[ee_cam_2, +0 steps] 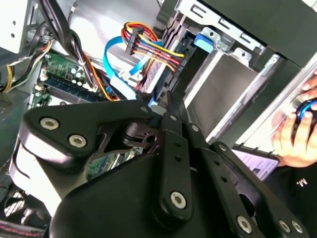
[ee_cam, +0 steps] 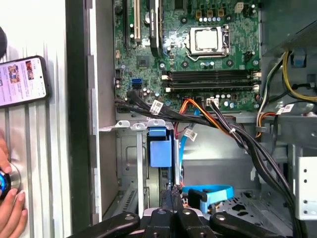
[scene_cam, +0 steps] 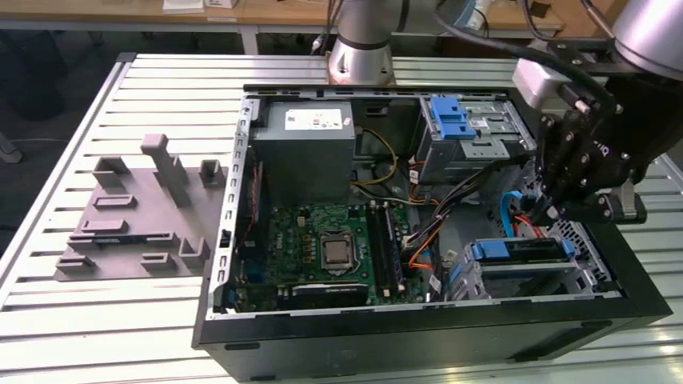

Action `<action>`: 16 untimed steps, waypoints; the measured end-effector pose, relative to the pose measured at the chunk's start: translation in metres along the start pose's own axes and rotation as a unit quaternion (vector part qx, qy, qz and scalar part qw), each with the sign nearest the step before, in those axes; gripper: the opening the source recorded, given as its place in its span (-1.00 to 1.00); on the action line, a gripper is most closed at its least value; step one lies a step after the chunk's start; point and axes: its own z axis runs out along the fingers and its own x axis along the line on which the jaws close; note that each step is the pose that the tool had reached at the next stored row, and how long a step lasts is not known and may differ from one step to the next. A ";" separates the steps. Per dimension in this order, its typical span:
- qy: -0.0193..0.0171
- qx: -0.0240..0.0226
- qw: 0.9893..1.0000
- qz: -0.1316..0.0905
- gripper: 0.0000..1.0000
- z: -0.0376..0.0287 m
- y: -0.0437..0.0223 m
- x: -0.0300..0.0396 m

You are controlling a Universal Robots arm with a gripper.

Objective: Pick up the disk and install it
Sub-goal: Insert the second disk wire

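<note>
One disk, at the insertion step

I find the disk [scene_cam: 517, 250], in its blue carrier, standing in the drive bay [scene_cam: 585, 276] at the near end of the case, on the exterior view's right. The gripper [scene_cam: 548, 213] hangs just over its far edge, fingers [ee_cam_2: 169, 106] pressed together; I cannot tell whether they touch the carrier. I judge seating to be in hand. A further push calls for a straight line along the bay, clear of the blue cable [ee_cam: 210, 192] beside it.
</note>
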 end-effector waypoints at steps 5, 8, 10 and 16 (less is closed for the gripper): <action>0.000 0.000 1.000 0.000 -0.79 -0.0141 0.0008 -0.0013; 0.000 0.000 1.000 0.000 -0.79 -0.0164 0.0013 -0.0058; 0.000 0.000 1.000 0.000 -0.79 -0.0167 0.0021 -0.0086; 0.009 0.000 1.000 0.000 -0.79 -0.0173 0.0064 -0.0216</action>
